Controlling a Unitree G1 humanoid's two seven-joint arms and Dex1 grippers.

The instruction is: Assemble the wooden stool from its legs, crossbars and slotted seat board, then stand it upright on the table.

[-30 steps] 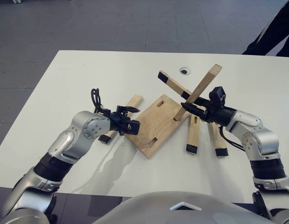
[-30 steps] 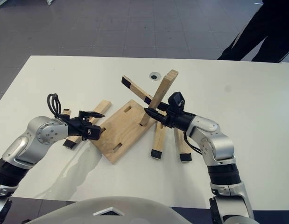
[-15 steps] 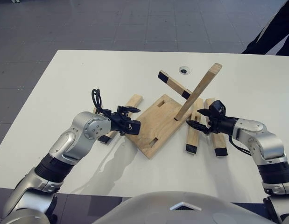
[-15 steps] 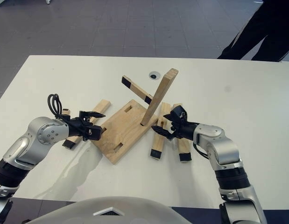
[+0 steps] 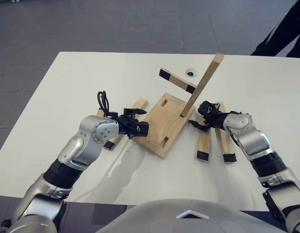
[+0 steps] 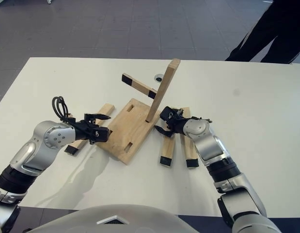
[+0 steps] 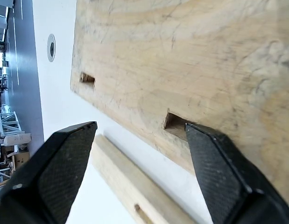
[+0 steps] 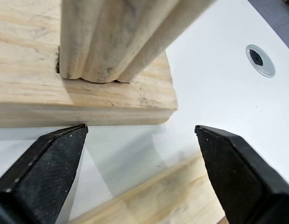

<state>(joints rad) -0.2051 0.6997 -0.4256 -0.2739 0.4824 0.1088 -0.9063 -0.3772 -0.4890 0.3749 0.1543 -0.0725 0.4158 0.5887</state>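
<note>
Where the white table (image 5: pixel 67 87) stands on a grey tiled floor (image 5: pixel 116 24), the left gripper (image 5: pixel 140 121) is part open at the left edge of the pale board (image 5: pixel 162 124), which lies mid-table. One leg (image 5: pixel 203 85) stands slanted in its slot. The right gripper (image 5: pixel 197 115), open wider, is at the board's right corner, beside two lying legs (image 5: pixel 203 143).

We can read no text, label, brand, number or sign anywhere but a small white mark on each gripper. The wooden seat board (image 5: pixel 162 126), the upright leg (image 5: pixel 202 85) and the white table (image 5: pixel 82 82) show us plain surfaces, with no print we can make out.
</note>
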